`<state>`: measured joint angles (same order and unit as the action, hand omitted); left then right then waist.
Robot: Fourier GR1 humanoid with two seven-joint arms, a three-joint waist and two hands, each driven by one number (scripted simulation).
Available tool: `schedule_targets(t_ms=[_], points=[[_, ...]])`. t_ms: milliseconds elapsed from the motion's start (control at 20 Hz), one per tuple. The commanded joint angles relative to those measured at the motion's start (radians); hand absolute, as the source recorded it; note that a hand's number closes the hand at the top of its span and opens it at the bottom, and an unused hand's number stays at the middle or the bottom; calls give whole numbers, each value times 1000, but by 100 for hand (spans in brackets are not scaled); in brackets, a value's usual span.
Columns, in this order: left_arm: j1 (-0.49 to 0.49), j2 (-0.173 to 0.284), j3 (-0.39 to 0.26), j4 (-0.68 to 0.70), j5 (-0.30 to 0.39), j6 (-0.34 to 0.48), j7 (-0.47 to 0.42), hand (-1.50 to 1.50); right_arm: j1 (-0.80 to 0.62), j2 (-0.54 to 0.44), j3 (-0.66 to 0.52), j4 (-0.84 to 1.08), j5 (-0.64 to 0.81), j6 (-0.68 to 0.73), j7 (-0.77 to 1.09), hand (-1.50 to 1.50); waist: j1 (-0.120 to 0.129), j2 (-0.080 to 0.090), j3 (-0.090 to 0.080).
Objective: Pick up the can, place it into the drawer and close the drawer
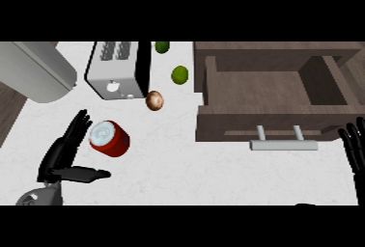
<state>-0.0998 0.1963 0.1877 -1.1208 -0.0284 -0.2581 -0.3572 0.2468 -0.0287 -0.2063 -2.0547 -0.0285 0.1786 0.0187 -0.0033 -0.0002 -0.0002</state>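
1. The can (109, 138), red with a pale top, stands upright on the white surface (185, 169) toward its left side, well apart from the open drawer (271, 89) at the right. It has not been lifted, so the pick-up step is the one in hand.

2. The left robot hand (65, 154) sits just beside the can on its left, fingers straight and spread along the can's side, thumb stretched out beneath it toward the near edge (a cupping pose, not a grasp). Nothing is curled round the can. I judge the hand is placed this way so that the fingers and thumb can close on the can's body from the side.

3. The right robot hand (353, 149) shows at the right edge of the surface, fingers up and relaxed, holding nothing; it rests near the drawer's handle (283, 143), a handy spot for the later push that would close the drawer.

4. The drawer stands pulled out with its wooden floor showing, ready to receive the can.

5. A toaster (118, 70) stands toward the far edge behind the can, with a brownish round object (155, 100) and two green fruits (179, 74) between it and the drawer. These lie close to a straight carry path, so lifting the can well up before moving across seems wise.
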Motion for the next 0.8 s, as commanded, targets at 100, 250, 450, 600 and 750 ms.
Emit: schedule_targets(t_ms=[100, 250, 450, 600, 750], points=[[13, 31, 30, 93, 12, -25, -78, -150, -7, -21, -23, -77, -36, 10, 90, -150, 0, 0, 0], [-51, 6, 21, 166, 3, 5, -69, -150, 41, -3, -37, -57, -34, 31, 12, -150, -2, 0, 0], [-115, 52, 43, 344, -7, -33, -172, -150, 26, 27, 15, -13, 13, 10, -6, -150, -3, 1, 0], [-189, 0, 29, 298, -3, 54, -65, -150, -71, -6, -26, 4, -16, -6, 72, -150, 0, 0, 0], [-165, 13, 11, 350, -19, 20, -142, -150, -23, 19, -3, -68, 4, -8, 81, -150, -1, 0, 0]])
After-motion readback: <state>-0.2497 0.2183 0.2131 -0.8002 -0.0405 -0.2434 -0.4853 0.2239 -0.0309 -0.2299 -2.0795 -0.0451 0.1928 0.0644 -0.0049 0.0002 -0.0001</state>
